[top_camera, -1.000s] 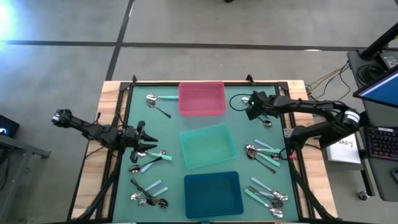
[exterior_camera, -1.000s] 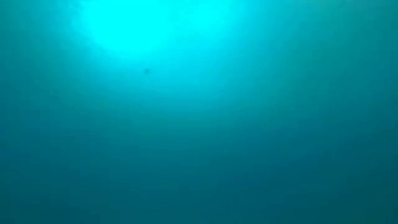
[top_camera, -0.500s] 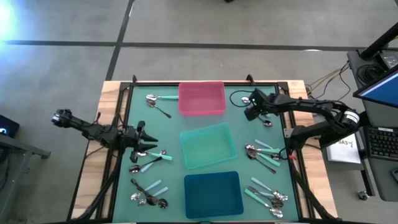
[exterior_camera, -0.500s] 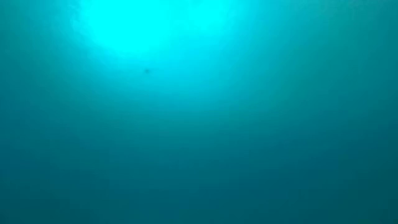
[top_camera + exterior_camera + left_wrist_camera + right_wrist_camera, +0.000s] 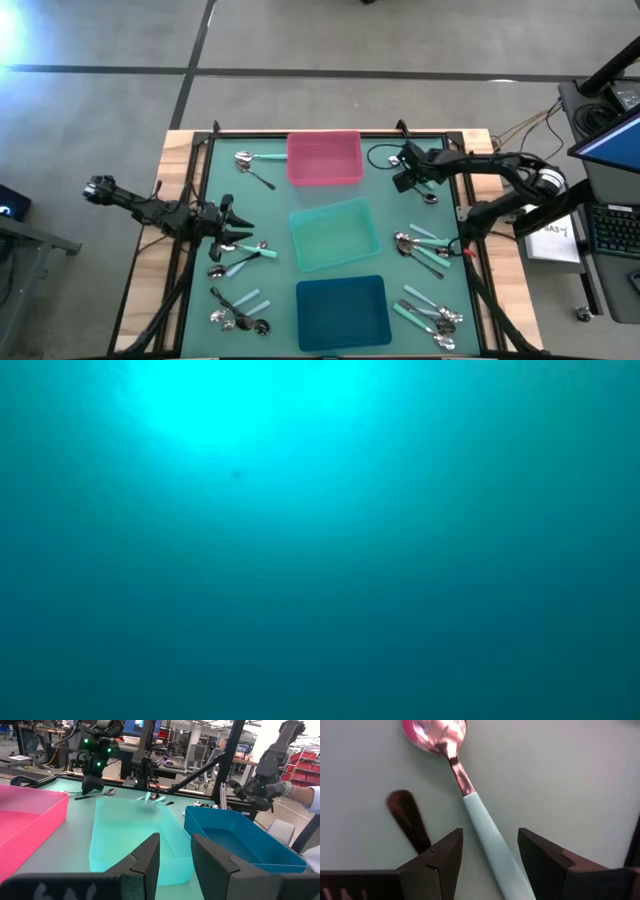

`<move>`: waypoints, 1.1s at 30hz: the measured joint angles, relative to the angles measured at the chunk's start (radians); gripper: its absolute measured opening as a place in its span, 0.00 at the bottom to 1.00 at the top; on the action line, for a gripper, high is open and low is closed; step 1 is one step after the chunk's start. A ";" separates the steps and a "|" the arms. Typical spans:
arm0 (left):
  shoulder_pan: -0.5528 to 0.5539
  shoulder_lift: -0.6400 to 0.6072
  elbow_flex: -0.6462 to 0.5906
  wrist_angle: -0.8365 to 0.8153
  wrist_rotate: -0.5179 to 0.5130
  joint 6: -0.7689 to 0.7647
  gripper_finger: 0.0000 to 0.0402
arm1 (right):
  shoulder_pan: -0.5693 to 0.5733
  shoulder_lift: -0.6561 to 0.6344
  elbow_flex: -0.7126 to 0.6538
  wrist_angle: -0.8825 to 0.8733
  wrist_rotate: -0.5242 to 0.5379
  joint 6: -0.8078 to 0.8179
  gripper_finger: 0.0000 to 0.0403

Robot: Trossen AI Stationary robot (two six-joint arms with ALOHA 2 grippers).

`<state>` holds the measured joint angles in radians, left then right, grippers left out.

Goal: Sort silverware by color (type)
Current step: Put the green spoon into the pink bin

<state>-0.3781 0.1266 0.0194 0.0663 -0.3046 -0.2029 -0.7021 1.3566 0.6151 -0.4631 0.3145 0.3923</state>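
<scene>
Right tool (image 5: 487,857) has shifted, fingers (spread) straddling pale-blue spoon (image 5: 487,832).

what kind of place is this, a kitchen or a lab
Most likely a robotics lab or workshop, not a kitchen: metal frames and office chairs fill the background, and a computer monitor with keyboard sits beside the green-topped table.

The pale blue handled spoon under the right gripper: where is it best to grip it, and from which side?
Probably from straight above, on the pale blue handled spoon's straight handle: it lies flat between the right gripper's open fingers.
</scene>
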 joint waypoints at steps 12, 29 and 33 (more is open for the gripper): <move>0.000 0.000 0.000 0.000 0.000 0.000 0.24 | -0.008 0.088 0.079 -0.005 0.003 -0.022 0.38; 0.000 0.000 0.000 0.000 0.000 0.000 0.24 | -0.012 0.100 0.111 -0.004 0.006 -0.065 0.15; 0.000 0.000 0.000 0.000 0.000 0.000 0.24 | -0.014 0.089 0.111 -0.011 0.003 -0.086 0.23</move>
<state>-0.3779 0.1268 0.0193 0.0665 -0.3046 -0.2028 -0.7159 1.4456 0.7265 -0.4736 0.3180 0.3065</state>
